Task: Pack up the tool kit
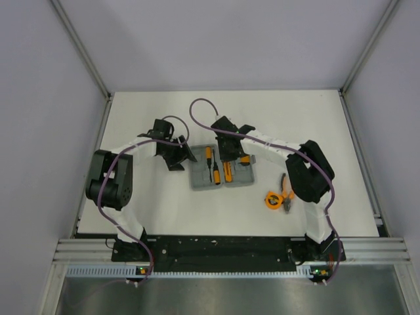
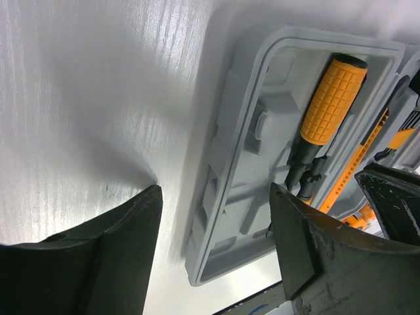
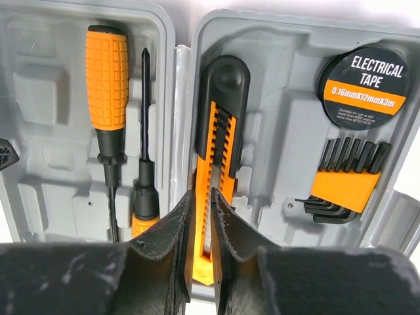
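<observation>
So, going across: the left gripper (image 2: pixel 215 197) is hanging low just off the left edge of the case (image 1: pixel 199 173), fingers spread wide and not holding anything. One finger is sitting over the bare table (image 1: pixel 144 210) and the other is reaching over the case's left half.

The case is lying open flat in the middle of the table, just ahead of the arms. In the left half the big screwdriver (image 3: pixel 106 79) is sitting in its slot, and the small screwdriver (image 3: pixel 144 164) is lying right beside it, tip pointing away from the camera. The outer recesses on that side are showing nothing in them.

In the right half the utility knife (image 3: pixel 220 111) is lying in its moulded bed. The right gripper (image 3: pixel 202 197) is coming at it from the far end, fingers nearly shut over the top of it, so it's not looking like a pinch on the knife. I can't tell whether it's seating it or not. Further right, the electrical tape (image 3: pixel 365 77) and the hex keys (image 3: pixel 344 184) are sitting in their spots.

Off to the right of the case, well clear of it, the tape measure (image 1: pixel 273 199) and the pliers (image 1: pixel 287 193) are lying loose on the table.

My read: it's maybe two thirds done. Those two are waiting to go in, and the lid is waiting to be folded shut.
</observation>
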You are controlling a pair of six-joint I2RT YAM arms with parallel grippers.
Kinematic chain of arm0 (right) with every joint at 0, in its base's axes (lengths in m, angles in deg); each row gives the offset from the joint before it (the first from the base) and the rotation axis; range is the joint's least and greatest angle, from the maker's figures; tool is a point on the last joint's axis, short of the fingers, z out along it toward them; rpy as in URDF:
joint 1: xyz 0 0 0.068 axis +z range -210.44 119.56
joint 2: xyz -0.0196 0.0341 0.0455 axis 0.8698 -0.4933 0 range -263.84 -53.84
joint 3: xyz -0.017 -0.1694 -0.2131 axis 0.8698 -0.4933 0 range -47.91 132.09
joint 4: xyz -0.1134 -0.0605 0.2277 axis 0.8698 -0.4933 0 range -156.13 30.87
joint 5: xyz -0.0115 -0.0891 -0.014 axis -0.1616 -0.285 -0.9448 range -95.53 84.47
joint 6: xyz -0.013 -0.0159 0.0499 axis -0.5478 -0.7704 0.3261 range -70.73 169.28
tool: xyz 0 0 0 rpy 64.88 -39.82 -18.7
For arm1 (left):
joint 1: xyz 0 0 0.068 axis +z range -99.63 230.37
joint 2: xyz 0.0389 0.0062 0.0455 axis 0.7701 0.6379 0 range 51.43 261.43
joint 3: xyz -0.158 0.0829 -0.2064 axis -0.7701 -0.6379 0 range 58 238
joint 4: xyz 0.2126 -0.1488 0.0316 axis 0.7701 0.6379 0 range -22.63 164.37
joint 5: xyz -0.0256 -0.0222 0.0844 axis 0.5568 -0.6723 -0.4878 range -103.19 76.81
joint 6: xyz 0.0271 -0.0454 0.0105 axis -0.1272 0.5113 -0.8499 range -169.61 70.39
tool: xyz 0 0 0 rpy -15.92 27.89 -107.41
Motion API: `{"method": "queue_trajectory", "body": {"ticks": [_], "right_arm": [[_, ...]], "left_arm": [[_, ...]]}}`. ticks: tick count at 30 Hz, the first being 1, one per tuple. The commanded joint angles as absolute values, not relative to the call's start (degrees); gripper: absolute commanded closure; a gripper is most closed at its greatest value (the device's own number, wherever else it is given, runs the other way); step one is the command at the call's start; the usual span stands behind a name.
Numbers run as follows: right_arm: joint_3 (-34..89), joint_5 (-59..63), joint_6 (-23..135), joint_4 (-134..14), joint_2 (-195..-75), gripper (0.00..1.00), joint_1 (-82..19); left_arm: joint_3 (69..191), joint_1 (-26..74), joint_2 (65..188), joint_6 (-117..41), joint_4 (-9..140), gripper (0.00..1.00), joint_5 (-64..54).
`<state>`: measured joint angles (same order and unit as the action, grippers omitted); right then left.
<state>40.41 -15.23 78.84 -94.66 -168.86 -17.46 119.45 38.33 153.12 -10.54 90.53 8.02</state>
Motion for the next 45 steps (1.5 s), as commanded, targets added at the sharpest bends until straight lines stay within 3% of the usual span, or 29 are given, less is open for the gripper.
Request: {"method": "queue_trajectory", "body": {"ticks": [1,13,33,42,45], "right_arm": [[41.4,-14.5,78.5,-93.5,-169.9,0.88,-17.0],[38.8,-14.5,79.2,-93.2,-172.5,1.00,-17.0],[34.2,-9.8,83.6,-92.7,-177.6,1.00,-18.8],[44.3,-11.0,80.4,-93.3,-171.5,1.00,-19.9],[47.9,-10.7,79.3,-93.4,-170.2,0.89,-19.9]], "left_arm": [[119.8,38.7,153.2,-10.5,89.7,0.30,9.0],[119.9,38.7,153.6,-10.5,89.7,0.30,9.1],[119.9,38.7,153.7,-10.4,89.6,0.30,9.7],[121.2,38.8,153.2,-10.2,90.7,0.30,9.0],[121.6,38.8,153.0,-10.2,91.0,0.30,8.7]]}}
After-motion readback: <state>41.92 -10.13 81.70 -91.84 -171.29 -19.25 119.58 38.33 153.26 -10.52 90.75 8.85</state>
